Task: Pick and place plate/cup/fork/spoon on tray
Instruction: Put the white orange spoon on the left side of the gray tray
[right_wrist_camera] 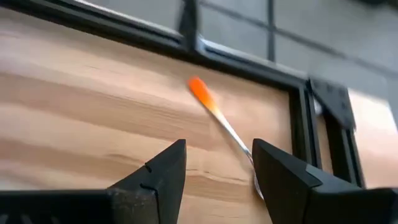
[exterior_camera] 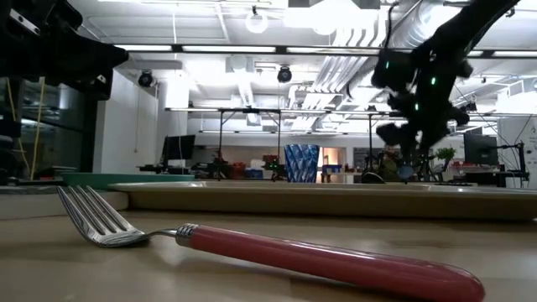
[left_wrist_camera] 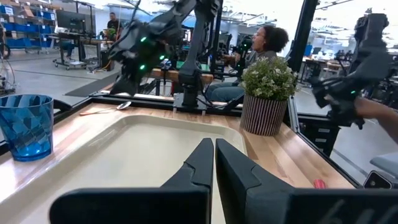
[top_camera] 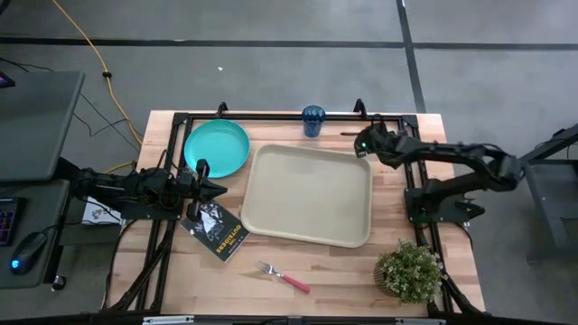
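Observation:
The beige tray (top_camera: 307, 194) lies in the middle of the table. The teal plate (top_camera: 217, 149) lies flat to its left. The blue cup (top_camera: 313, 120) stands upright past the tray's far edge. The fork (top_camera: 284, 275), with a pink handle, lies flat near the table's near edge. The slim spoon (right_wrist_camera: 227, 127) lies on the wood by the tray's far right corner, and its handle end looks orange in the right wrist view. My right gripper (right_wrist_camera: 217, 168) is open just above the spoon, whose bowl end is beside one finger. My left gripper (top_camera: 217, 188) is shut and empty at the tray's left side.
A black booklet (top_camera: 217, 230) lies near the tray's near left corner, below my left gripper. A potted plant (top_camera: 411, 269) stands at the near right corner. A black frame rail (top_camera: 271, 116) runs along the far edge. A person (left_wrist_camera: 267, 43) sits beyond the table's right side.

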